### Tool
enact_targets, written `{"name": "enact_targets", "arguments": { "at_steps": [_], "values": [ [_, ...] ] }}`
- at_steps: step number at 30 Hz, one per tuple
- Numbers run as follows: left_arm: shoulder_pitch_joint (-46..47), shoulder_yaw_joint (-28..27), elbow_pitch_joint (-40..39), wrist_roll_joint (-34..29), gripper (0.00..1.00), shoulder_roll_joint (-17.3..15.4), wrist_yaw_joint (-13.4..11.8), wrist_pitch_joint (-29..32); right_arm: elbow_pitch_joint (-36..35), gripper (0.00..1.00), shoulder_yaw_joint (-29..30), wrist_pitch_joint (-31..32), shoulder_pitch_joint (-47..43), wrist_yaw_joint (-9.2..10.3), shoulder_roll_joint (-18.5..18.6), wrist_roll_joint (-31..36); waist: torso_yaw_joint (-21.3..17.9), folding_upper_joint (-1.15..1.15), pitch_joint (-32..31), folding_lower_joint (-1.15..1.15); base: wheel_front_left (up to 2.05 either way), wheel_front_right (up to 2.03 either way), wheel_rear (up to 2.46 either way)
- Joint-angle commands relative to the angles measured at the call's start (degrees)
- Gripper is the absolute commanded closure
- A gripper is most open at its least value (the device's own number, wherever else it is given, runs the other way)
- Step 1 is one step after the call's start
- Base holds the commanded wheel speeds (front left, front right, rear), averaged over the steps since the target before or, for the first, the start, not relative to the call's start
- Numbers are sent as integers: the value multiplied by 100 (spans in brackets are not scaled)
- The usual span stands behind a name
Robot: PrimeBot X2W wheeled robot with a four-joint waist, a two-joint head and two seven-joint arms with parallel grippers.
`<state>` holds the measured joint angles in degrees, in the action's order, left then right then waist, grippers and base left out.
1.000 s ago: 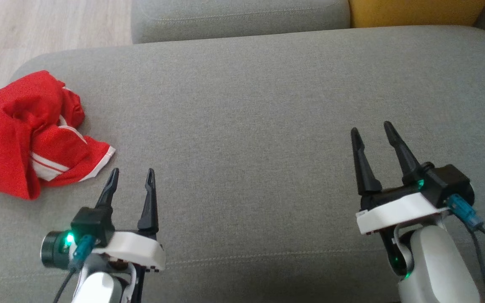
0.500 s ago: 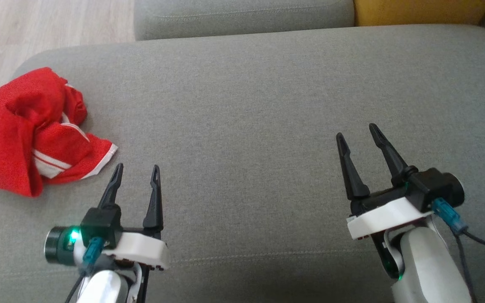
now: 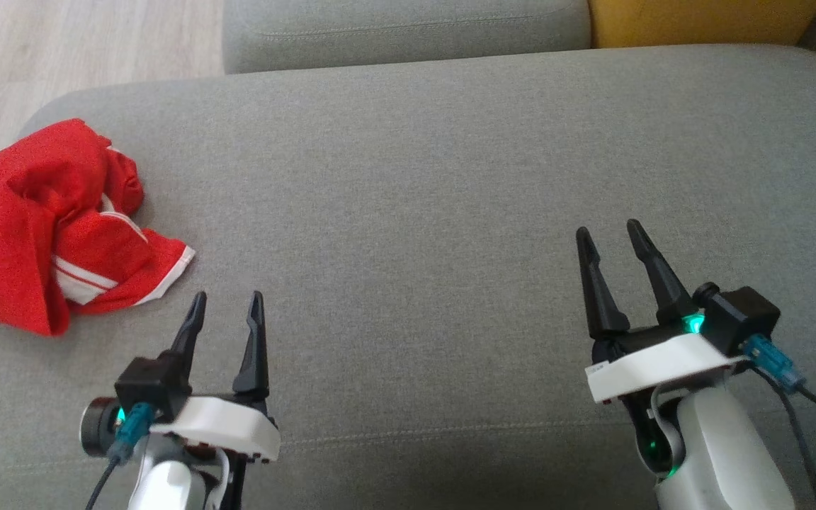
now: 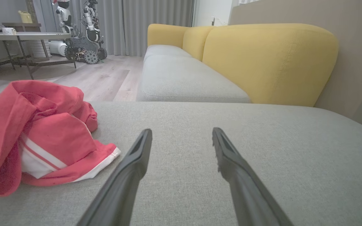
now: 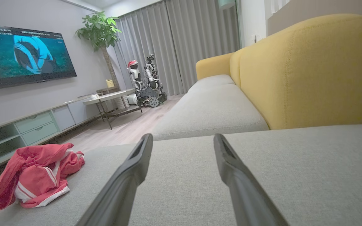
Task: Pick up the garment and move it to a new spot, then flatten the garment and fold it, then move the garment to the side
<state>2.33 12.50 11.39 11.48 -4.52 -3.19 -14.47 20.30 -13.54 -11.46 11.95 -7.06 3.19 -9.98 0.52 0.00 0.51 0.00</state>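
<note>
We're looking down on the broad grey seat cushion (image 3: pixel 408 177), and there's the garment (image 3: pixel 47 227) at the left edge of the head view, a crumpled red heap with white stripes and a white hem showing. It lies on the cushion's left end, close to where the fabric rounds off toward the wooden floor (image 3: pixel 61 49).

At the lower left of the frame we have the left gripper (image 3: pixel 227 297), its two dark fingers spread apart with nothing between them, pointing up the frame. The tips sit just below and to the right of the garment's white-hemmed corner, near it but not touching. In the left wrist view the garment (image 4: pixel 36 135) fills the left side, and the open fingers (image 4: pixel 137 163) frame bare grey fabric to its right.

Over at the lower right, the right gripper (image 3: pixel 608 230) is also wide open and holding nothing (well apart from the garment, most of the cushion lies between them). Its wrist view puts the red heap (image 5: pixel 36 175) small at the lower left, with the yellow backrest (image 5: pixel 309 72) at the upper right and a television (image 5: pixel 24 53) on the wall at the upper left.
</note>
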Motion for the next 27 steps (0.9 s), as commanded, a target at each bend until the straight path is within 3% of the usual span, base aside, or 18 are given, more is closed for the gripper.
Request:
{"name": "enact_targets", "arguments": {
  "at_steps": [1, 19, 27],
  "values": [
    [165, -210, -122, -31, 0, -6, 44, -52, -158, 0, -115, 4, 253, -43, -31, -26, -5, 0, 1, 0, 0, 0, 0],
    [210, -473, 52, -441, 0, 135, 82, -52, -82, 0, -145, 26, 264, -43, -31, 58, -10, 0, -29, 0, 0, 0, 0],
    [234, -619, -36, -508, 0, 152, -64, -52, -113, 0, -256, 34, 240, -43, -31, 21, 300, 0, -8, 0, 0, 0, 0]
  ]
}}
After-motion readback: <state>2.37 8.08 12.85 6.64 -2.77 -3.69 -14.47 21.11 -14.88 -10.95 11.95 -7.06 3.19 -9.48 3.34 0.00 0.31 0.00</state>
